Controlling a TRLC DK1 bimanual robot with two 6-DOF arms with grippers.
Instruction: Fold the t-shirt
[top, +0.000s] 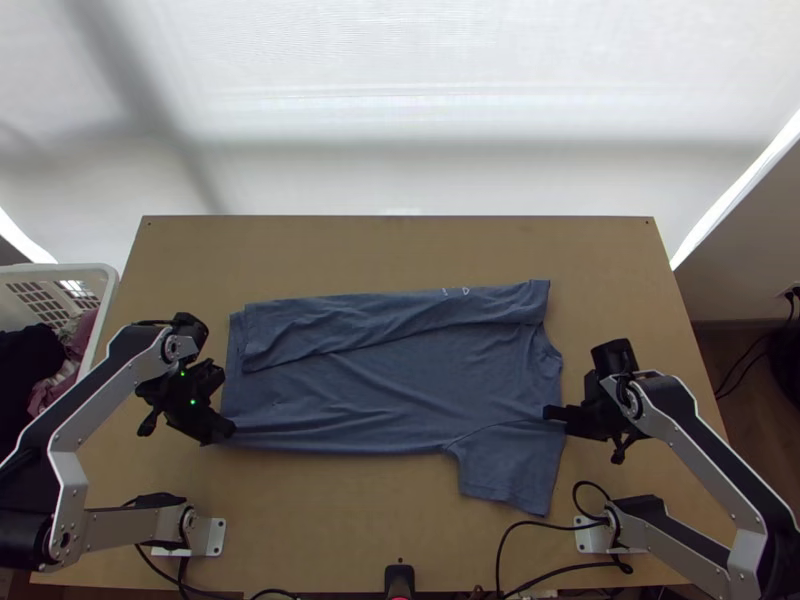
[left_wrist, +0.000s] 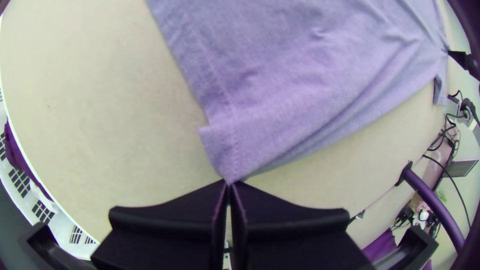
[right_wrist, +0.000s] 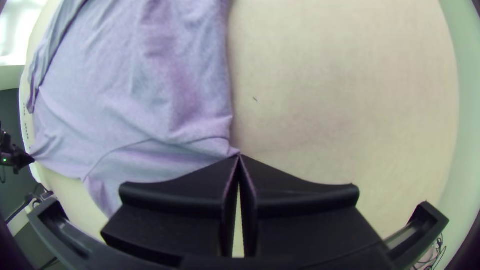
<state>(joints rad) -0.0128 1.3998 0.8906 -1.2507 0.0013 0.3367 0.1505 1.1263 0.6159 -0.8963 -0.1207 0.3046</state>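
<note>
And there it is, left gripper (left_wrist: 230, 183) pinching the t-shirt (top: 400, 385) by its hem corner, right gripper (right_wrist: 239, 155) nipping the shoulder edge beside the sleeve (top: 510, 470), fabric spread between them, far side folded in beyond, presumably so the near side can follow evenly!

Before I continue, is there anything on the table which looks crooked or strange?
One sleeve juts toward the table's near edge, beyond the t-shirt's fairly straight side, looking untidy. I see no spill.
</note>
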